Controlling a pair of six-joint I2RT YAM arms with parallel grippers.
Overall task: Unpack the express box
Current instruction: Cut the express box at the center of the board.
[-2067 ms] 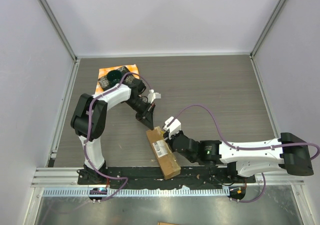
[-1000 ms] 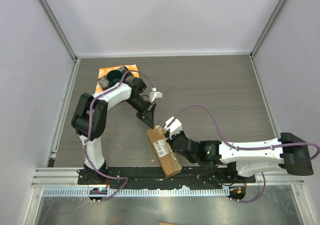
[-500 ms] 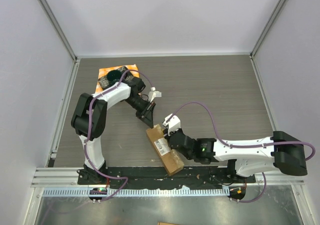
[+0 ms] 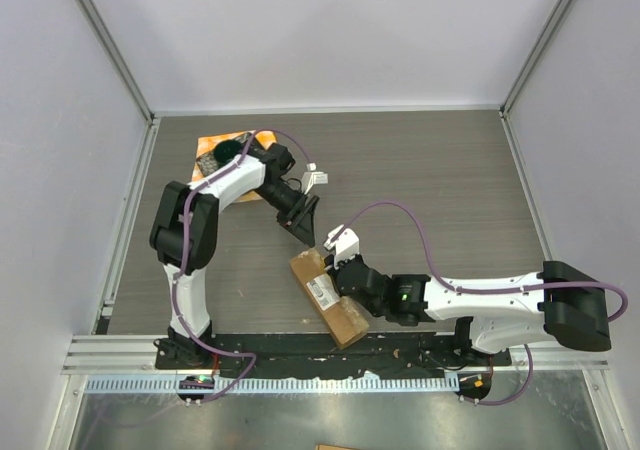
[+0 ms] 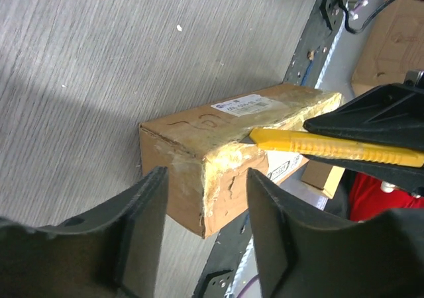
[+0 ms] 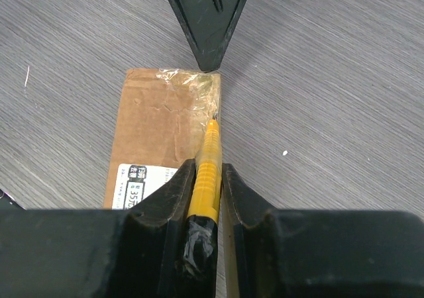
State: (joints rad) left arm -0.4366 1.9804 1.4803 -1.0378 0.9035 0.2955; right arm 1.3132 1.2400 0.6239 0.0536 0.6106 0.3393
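— Where's the express box [image 4: 326,298]?

— Lying flat and slantwise on the grey surface [image 4: 430,190], close to the near edge, between the two arm bases. Its near end reaches the black rail [image 4: 250,342] there. The white label [image 6: 136,182] faces up, and shiny tape [image 6: 189,86] wraps the far end.

— And the right tool [image 6: 207,172]?

— Clenched on a yellow knife [image 6: 211,142]. The knife runs along one long top edge of the box, its tip at the taped far corner.

— The left tool [image 5: 205,179]?

— Released, fingers [image 5: 142,225] about half open. It hangs just past the box's far end, pointing down at it. From the right wrist view its tip is either touching the taped edge or just off it; I can't tell which.

— Anything else?

— A dark dish [image 4: 222,152] on an orange cloth [image 4: 212,137] at the far left of the surface, well apart from the box.
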